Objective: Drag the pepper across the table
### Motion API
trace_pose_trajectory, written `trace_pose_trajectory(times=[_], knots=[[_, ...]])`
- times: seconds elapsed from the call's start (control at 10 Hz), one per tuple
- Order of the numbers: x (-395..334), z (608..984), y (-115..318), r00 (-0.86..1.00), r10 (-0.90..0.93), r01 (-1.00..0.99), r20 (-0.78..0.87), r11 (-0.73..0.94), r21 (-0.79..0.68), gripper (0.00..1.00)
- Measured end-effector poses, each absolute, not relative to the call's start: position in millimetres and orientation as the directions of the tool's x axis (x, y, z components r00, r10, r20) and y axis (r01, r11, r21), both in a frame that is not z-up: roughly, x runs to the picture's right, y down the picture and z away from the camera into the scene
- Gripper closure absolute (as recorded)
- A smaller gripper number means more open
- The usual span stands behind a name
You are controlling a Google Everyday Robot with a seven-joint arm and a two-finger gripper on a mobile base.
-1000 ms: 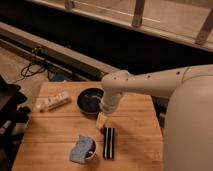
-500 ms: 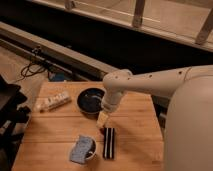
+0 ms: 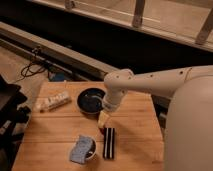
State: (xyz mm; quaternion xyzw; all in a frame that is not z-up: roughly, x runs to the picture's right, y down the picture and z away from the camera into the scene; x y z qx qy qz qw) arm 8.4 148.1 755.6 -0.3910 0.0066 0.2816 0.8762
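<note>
One white arm (image 3: pixel 150 82) reached over the wooden table (image 3: pixel 50 132). Its gripper (image 3: pixel 104 120) was well above the boards, between the dark pan (image 3: pixel 90 100) and the striped block (image 3: pixel 108 142). Whether the gripper was open or closed, I could not tell. The pepper could not be made out.

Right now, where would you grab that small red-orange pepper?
Probably across its slim middle, from straight above: the small red-orange pepper lies low on the light wooden plank table. The gripper hangs right over it, beside the dark round pan.
</note>
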Motion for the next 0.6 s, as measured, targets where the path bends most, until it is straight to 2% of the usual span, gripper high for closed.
trace_pose_trajectory(times=[0.6], knots=[[-29, 778, 184, 0.857, 0.440, -0.489, -0.268, 0.530, -0.693, 0.20]])
